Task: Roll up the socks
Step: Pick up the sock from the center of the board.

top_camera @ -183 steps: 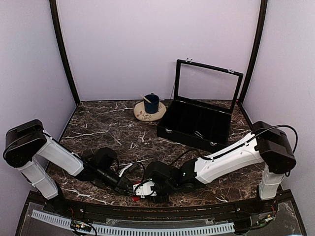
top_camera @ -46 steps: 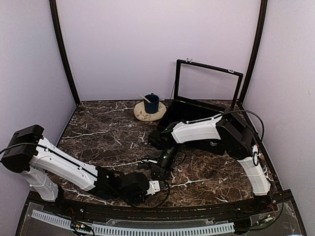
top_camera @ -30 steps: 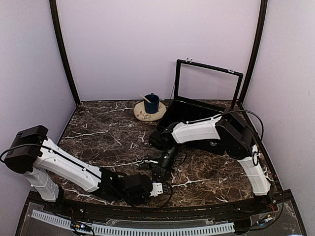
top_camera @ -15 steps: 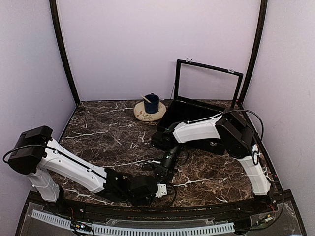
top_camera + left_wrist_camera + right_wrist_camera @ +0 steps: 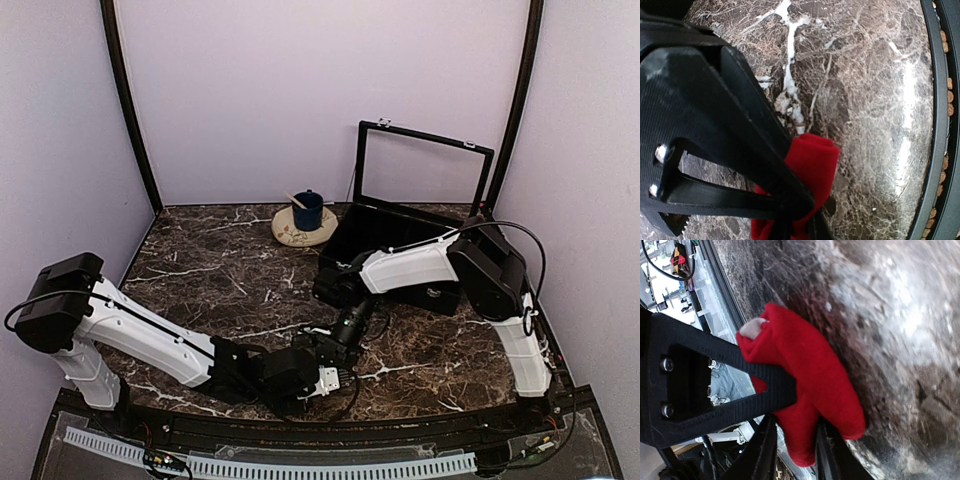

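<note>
Only the red one of the socks (image 5: 812,165) shows, a bunched roll near the table's front edge; the black one is out of view. My left gripper (image 5: 792,212) is shut on its red fabric, the folded end sticking out past the fingertips. In the right wrist view the same red sock (image 5: 810,365) lies on the marble. A flap of it hangs between the parted fingers of my right gripper (image 5: 795,432). From above, the left gripper (image 5: 322,375) and the right gripper (image 5: 337,350) meet close together and hide the sock.
An open black compartment box (image 5: 400,255) with its lid raised stands at the back right. A blue cup (image 5: 307,210) on a small plate sits at the back centre. The table's front rail (image 5: 935,125) runs close beside the sock.
My left arm has reached further right and its gripper has closed on the red sock. The right gripper has moved a little to the right and its jaws have narrowed.
</note>
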`<control>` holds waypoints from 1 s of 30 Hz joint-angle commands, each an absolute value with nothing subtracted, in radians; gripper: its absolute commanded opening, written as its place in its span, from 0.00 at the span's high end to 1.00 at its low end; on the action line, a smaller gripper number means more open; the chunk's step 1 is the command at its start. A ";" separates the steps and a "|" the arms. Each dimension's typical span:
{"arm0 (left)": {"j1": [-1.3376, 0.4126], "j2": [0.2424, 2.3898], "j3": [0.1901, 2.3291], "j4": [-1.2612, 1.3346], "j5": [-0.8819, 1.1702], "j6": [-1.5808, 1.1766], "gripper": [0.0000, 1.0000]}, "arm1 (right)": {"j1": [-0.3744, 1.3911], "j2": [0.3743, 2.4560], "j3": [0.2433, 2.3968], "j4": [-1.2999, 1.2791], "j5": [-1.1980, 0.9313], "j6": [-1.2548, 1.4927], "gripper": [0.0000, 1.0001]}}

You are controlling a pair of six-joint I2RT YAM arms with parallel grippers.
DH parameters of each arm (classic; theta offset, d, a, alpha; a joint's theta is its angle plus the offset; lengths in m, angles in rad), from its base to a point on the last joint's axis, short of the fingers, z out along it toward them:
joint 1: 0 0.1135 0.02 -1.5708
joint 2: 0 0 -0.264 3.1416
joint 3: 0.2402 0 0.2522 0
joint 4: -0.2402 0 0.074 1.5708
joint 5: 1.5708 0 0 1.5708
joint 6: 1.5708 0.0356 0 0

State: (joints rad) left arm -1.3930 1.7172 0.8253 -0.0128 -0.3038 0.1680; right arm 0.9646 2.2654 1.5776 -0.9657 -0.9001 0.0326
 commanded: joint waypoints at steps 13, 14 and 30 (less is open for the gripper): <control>-1.297 1.718 0.801 -0.180 -0.001 0.019 1.00 | 0.931 2.162 1.429 -0.783 -0.767 0.125 0.62; -1.288 1.716 0.803 -0.186 0.014 0.013 1.00 | 0.925 2.153 1.426 -0.773 -0.760 0.136 0.62; -1.136 1.693 0.850 -0.216 0.264 -0.114 1.00 | 0.863 1.970 1.304 -0.562 -0.561 0.271 0.62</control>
